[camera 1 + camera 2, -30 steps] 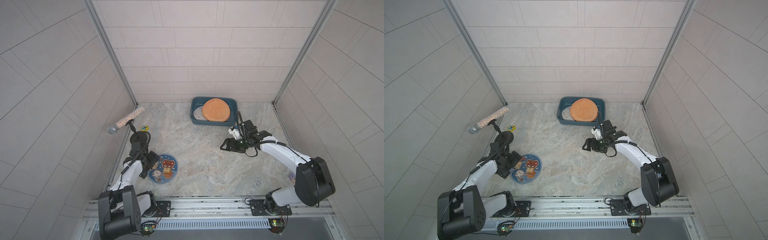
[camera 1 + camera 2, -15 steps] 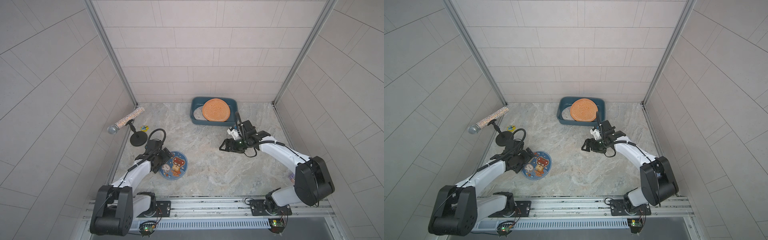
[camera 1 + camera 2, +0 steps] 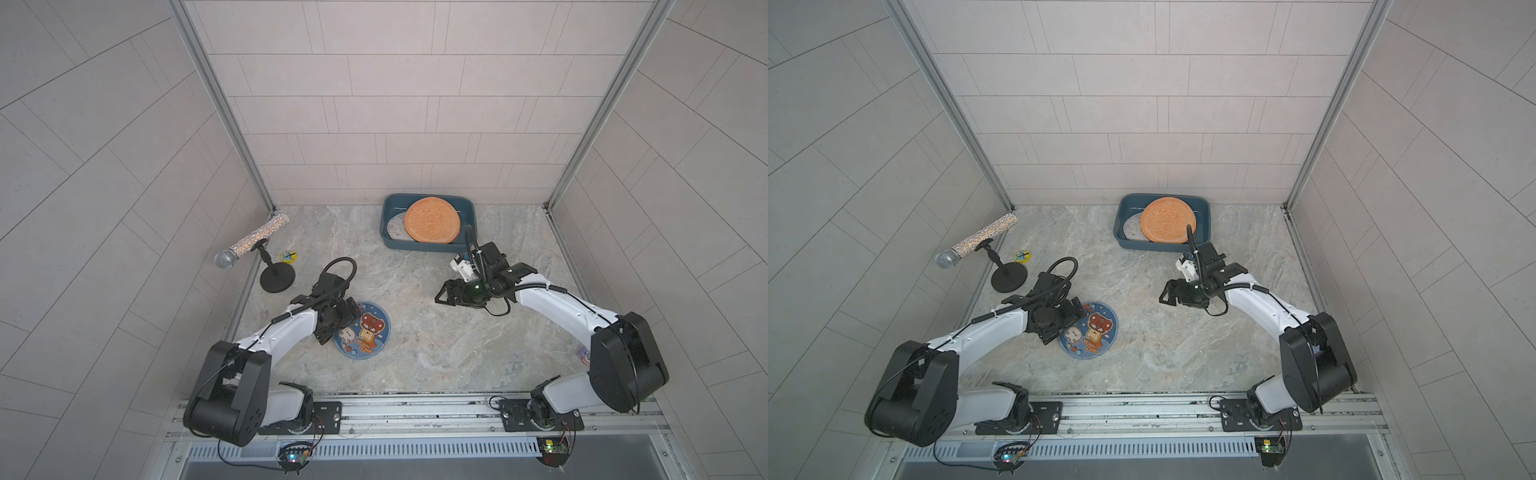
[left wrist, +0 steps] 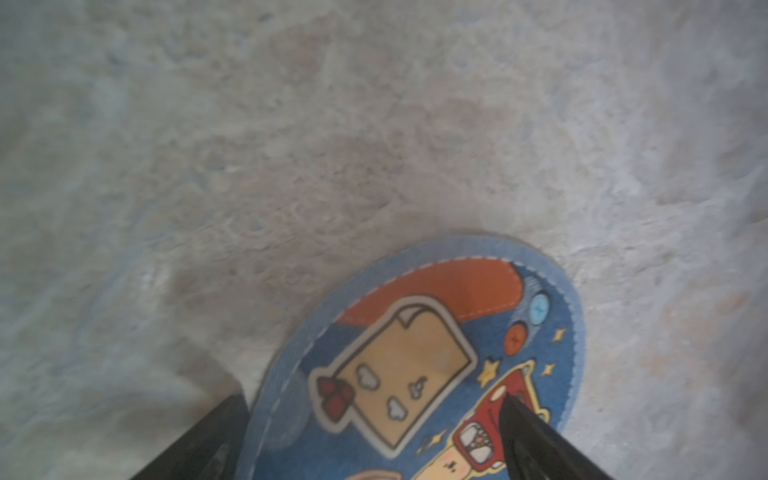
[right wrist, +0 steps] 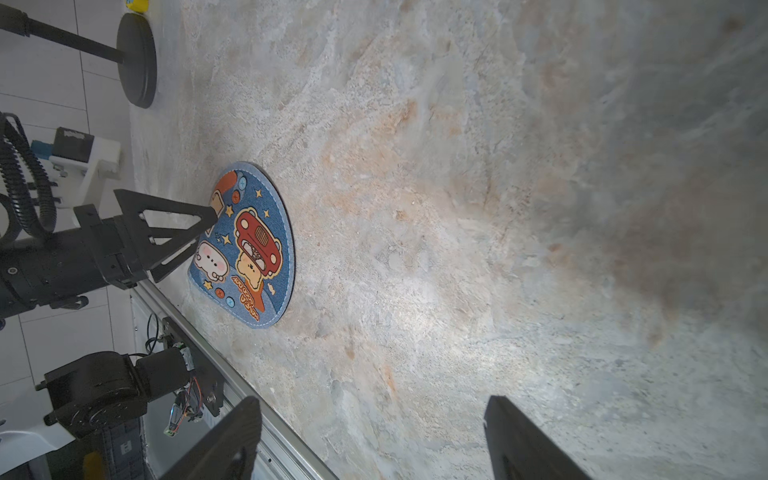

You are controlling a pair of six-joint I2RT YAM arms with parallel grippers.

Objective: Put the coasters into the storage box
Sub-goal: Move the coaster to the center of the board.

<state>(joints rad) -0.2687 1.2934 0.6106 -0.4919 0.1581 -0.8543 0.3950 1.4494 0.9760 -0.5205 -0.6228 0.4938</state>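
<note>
Low down, left arm (image 3: 286,328) over coaster (image 3: 368,338).

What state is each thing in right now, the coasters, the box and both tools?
storage box: no lid, coasters inside
orange coaster: in the box, atop a pale coaster
blue coaster: flat on the table, outside the box
left tool: open, straddling the blue coaster's edge
right tool: open, empty

Three coasters (image 3: 362,329) (image 3: 432,220) (image 3: 395,227), one box (image 3: 415,246), one microphone (image 3: 253,241)
</note>
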